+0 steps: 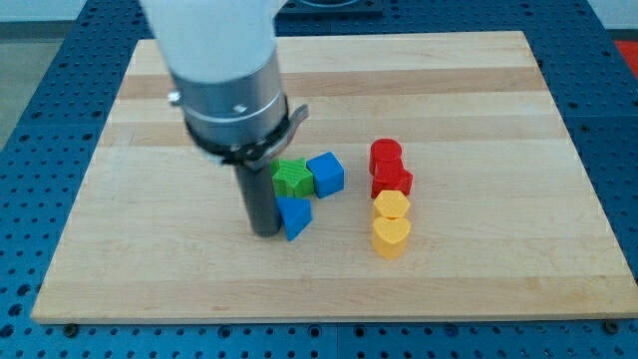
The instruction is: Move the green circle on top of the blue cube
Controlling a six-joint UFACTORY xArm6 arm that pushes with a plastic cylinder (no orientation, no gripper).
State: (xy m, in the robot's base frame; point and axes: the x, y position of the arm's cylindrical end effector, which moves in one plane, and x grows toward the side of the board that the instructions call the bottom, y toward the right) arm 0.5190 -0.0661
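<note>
camera view: green block (292, 178) half hidden behind rod (261, 199)

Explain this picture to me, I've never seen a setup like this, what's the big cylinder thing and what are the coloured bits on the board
The big white and grey cylinder is a robot arm seen from one camera. It has no gripper, only a dark rod; my tip slides on the wooden board and pushes blocks. Nothing is held. My tip sits just left of the blue triangular block. Above that lie a green block and the blue cube, side by side. To the view's right, two red blocks sit above two yellow ones.
</note>
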